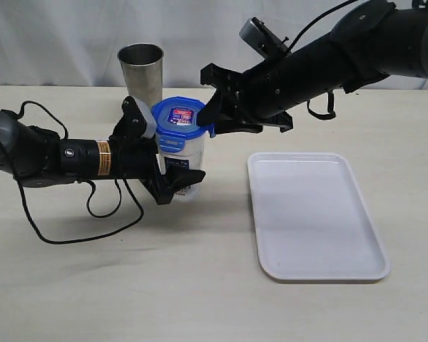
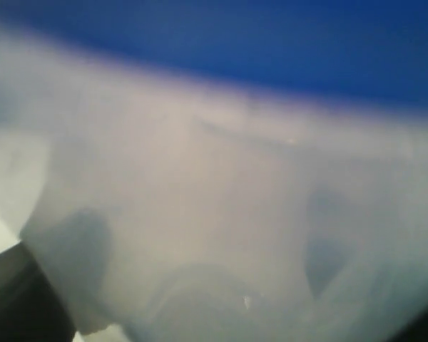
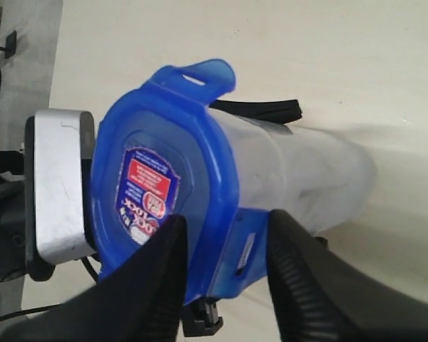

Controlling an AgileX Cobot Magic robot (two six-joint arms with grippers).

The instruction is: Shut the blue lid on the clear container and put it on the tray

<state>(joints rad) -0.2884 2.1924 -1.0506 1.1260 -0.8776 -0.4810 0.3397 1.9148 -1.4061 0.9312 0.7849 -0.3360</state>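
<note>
My left gripper (image 1: 167, 149) was clamped around the clear container (image 1: 191, 153), one finger behind it and one in front. It held the container upright on the left half of the table (image 1: 200, 299), in front of the steel cup (image 1: 141, 68) and well apart from the white tray (image 1: 314, 214). I could not tell whether its base rested on the table. The blue lid (image 1: 180, 117) sat on the container's mouth.

My right gripper (image 3: 228, 224) straddled the lid's edge. One finger lay on the lid top beside the sticker (image 3: 146, 192), and the other lay outside the near snap tab (image 3: 239, 253). I could not tell whether those jaws had truly bitten down.

The far tab (image 3: 207, 75) flared outward and, by my judgement, was not latched, so the lid was only partly shut.

Several things could go wrong from there:
- A squeeze on one side alone might cock the lid, so the open tab would miss its catch.
- My finger could skid off the smooth lid top.
- A hard sideways push could twist the container in my left grip or knock it back into the cup.
- Too tight a left hold might bow the thin wall and spoil the seal.
- If I carried it to the tray half latched, the lid might pop off.
</note>
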